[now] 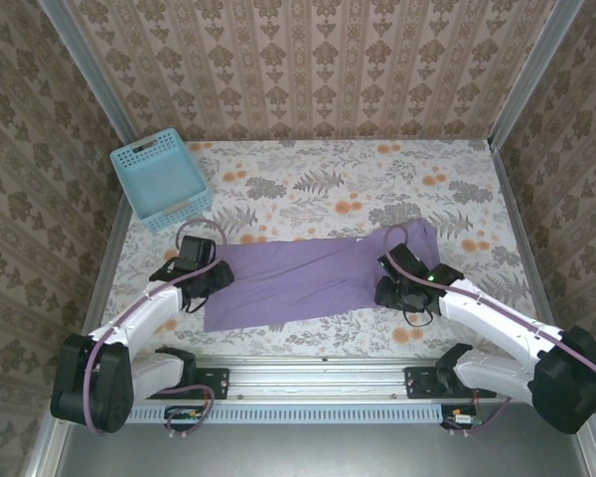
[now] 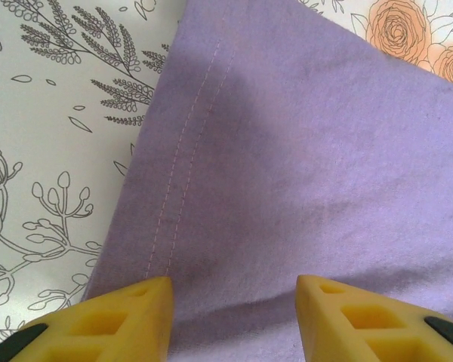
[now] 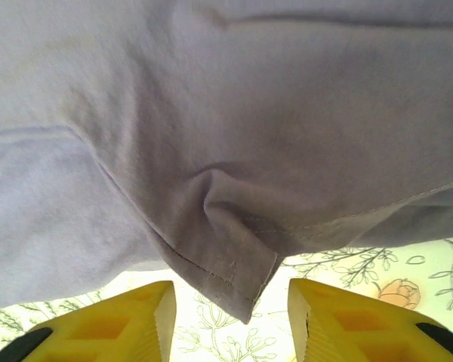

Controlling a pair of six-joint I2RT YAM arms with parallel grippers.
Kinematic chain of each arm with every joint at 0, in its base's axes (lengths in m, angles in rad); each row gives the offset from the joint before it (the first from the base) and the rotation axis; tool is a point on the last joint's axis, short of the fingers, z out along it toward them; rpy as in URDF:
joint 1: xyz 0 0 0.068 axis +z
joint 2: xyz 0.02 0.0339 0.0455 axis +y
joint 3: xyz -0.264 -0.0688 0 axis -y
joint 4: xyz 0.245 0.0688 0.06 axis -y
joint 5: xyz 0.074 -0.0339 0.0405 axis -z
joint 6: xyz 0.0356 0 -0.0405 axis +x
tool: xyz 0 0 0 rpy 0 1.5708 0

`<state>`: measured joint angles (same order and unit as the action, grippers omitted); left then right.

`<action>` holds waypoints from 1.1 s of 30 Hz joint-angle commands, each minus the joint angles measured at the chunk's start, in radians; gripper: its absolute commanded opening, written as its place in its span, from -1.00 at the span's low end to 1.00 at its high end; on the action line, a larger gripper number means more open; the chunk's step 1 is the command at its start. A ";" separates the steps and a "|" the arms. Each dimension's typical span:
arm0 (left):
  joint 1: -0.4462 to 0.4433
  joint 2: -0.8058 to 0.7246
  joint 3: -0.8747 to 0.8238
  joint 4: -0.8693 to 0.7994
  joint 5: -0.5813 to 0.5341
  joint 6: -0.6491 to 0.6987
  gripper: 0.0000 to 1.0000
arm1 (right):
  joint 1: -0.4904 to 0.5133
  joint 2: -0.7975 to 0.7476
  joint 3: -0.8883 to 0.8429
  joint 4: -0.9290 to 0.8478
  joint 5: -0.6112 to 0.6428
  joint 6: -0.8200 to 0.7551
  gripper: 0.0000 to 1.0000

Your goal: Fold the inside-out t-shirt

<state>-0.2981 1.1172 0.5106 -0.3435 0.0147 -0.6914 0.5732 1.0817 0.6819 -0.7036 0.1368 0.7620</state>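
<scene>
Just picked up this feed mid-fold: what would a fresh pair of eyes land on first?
The purple t-shirt lies as a long band across the middle of the flower-print table, left gripper open over its stitched left edge. A bunched hem corner pokes between the jaws of the open right gripper. A light-blue basket sits in the far left corner.

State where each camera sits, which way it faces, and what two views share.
Top external: above and behind, looking down on table, t-shirt and basket; left arm and right arm show.
Left wrist: on the left arm, looking past its yellow fingers at the shirt's stitched hem.
Right wrist: on the right arm, facing a bunched shirt corner past its fingers.
Shared: the t-shirt.
</scene>
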 commanded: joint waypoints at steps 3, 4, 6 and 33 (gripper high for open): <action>-0.022 0.004 0.067 -0.045 -0.014 0.050 -0.13 | -0.110 -0.027 0.065 -0.064 0.070 -0.086 -0.06; -0.038 0.006 0.077 -0.047 -0.022 0.052 -0.13 | -0.143 -0.023 0.054 -0.045 0.047 -0.092 -0.07; -0.065 0.019 0.095 -0.035 -0.025 0.055 -0.14 | -0.212 -0.005 0.022 0.012 -0.015 -0.091 -0.07; -0.024 0.101 0.164 -0.029 -0.009 0.053 -0.10 | -0.506 -0.043 0.067 0.047 -0.029 -0.157 0.11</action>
<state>-0.2996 1.2411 0.6136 -0.3370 0.0254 -0.6582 0.0719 1.0336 0.6865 -0.6548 0.0483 0.6750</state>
